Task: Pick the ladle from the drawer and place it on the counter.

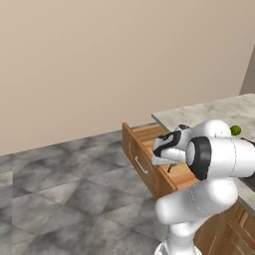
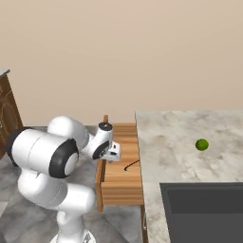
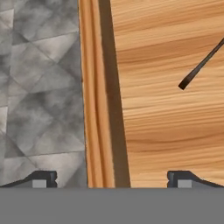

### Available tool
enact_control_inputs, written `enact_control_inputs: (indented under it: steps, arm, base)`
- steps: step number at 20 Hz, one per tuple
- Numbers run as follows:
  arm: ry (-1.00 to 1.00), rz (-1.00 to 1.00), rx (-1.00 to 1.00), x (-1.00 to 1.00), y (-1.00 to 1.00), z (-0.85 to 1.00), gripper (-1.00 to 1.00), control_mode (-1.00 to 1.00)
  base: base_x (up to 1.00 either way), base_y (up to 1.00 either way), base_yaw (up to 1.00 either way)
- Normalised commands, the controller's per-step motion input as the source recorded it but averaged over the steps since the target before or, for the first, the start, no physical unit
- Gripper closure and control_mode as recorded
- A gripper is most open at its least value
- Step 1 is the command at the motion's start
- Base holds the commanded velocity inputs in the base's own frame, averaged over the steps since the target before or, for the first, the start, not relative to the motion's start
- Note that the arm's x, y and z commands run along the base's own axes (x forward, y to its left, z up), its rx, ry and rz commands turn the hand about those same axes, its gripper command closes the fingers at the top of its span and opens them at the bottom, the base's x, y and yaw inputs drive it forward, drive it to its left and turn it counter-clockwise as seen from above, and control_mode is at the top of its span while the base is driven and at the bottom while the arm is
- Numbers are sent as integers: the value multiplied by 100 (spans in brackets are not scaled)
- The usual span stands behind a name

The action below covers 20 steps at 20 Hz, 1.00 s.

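The drawer (image 2: 121, 182) stands pulled out from under the counter (image 2: 180, 133), its plank floor (image 3: 166, 122) bare except for the ladle. Of the ladle I see the thin black handle (image 2: 132, 165), which runs toward the counter's edge; its bowl is hidden. In the hand view the handle (image 3: 199, 65) slants at the upper right. My gripper (image 3: 111, 180) is open and hangs over the drawer's front wall (image 3: 98, 87), one fingertip over the floor tiles, the other over the drawer floor. The gripper (image 2: 113, 154) is left of the handle and apart from it. The drawer (image 1: 144, 149) also shows from the left base view.
A small green ball (image 2: 202, 144) lies on the counter, with the dark sink basin (image 2: 204, 209) in front of it. Grey tiled floor (image 1: 64, 189) spreads left of the drawer. A dark wooden cabinet (image 2: 7, 114) stands at the far left. A beige wall runs behind.
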Motion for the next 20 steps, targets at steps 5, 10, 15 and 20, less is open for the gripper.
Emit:
enact_control_inputs:
  steps: [5, 10, 15, 20]
  arm:
    - [0, 0, 0, 1, -1, -66, -100, -100]
    - [0, 0, 0, -66, 27, -69, -100, -100]
    - [0, 0, 0, -100, 94, -44, -100, -100]
    - [-2, 8, -3, -100, 100, -7, -100, -100]
  base:
    - [0, 0, 0]
    - [0, 0, 0]
    - [0, 0, 0]
    - [0, 0, 0]
